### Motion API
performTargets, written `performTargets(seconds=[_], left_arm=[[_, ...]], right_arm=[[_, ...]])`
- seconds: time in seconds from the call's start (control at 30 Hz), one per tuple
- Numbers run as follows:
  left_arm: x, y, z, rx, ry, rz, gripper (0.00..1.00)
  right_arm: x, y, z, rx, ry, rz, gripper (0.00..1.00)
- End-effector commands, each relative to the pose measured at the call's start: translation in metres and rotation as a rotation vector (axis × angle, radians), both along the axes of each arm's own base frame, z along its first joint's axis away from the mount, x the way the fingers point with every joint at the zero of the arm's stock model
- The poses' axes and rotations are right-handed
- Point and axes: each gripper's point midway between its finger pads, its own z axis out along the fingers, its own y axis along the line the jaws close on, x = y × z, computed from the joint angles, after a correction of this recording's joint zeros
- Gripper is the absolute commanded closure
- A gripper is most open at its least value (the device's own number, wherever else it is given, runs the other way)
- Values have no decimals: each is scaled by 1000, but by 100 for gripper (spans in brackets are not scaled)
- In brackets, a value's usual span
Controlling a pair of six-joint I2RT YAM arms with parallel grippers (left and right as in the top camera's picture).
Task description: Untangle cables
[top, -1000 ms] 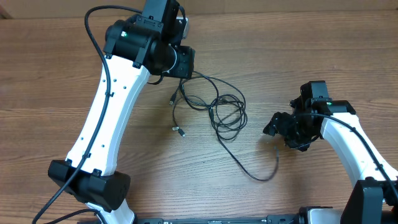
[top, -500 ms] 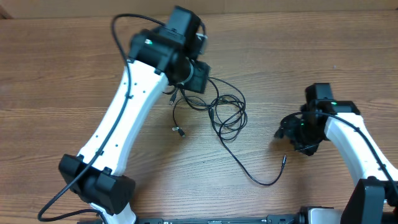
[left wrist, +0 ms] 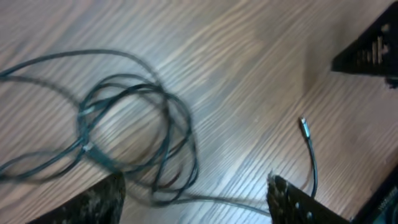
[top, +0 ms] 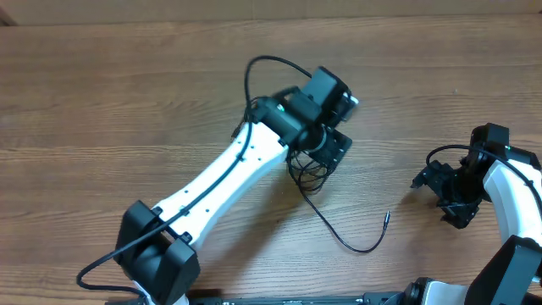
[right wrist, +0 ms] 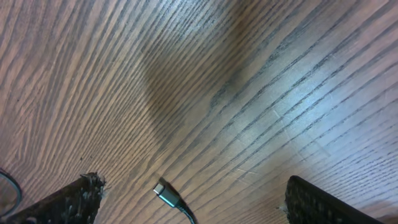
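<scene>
- The left gripper (top: 329,159) hung right over the cables (top: 306,175) near the middle of the table (top: 102,102), its jaws spread wide with nothing pinched between them.
- In the left wrist view, the cables (left wrist: 124,124) were a loose bundle of overlapping black loops lying flat on the wood.
- One strand ran across the gap between the two fingers (left wrist: 102,199).
- A long tail curled out of the bundle toward the right side and ended in a small silver plug (top: 386,215), which rested on the wood between the bundle and the right gripper (top: 430,180).
- The right gripper sat well apart from the loops, its jaws open wide and empty.
- Its wrist view showed a plug (right wrist: 163,191) on the table between the fingers (right wrist: 62,202), touching neither.
</scene>
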Motion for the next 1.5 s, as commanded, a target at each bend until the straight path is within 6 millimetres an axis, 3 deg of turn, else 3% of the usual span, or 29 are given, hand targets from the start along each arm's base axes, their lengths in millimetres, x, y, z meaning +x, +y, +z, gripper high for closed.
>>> performTargets(seconds=[0.0,0.17,0.4,0.6,1.0,1.3,1.47], left_arm=[[-14,-14,-22,-6,-5,-61,27],[-17,-20,-52,-25,-23,-76,29],[-19,-21,-79,-25,-71,-142,34],[-34,-30,-98,-47,1,-197,39],[-35,-23,-143,45,56,-181,45],[-31,-27,-144,30,44,-174,47],[-31,-27,-144,19,74,-113,55]], right_arm=[[8,-5,6,-17,-27,15,9],[8,-5,6,-18,-30,12,9],[9,-5,6,-19,-32,12,9],[9,-5,6,-19,-34,12,9],[9,-5,6,-19,-33,12,9],[8,-5,6,-17,-31,12,9],[8,-5,6,-17,-30,12,9]])
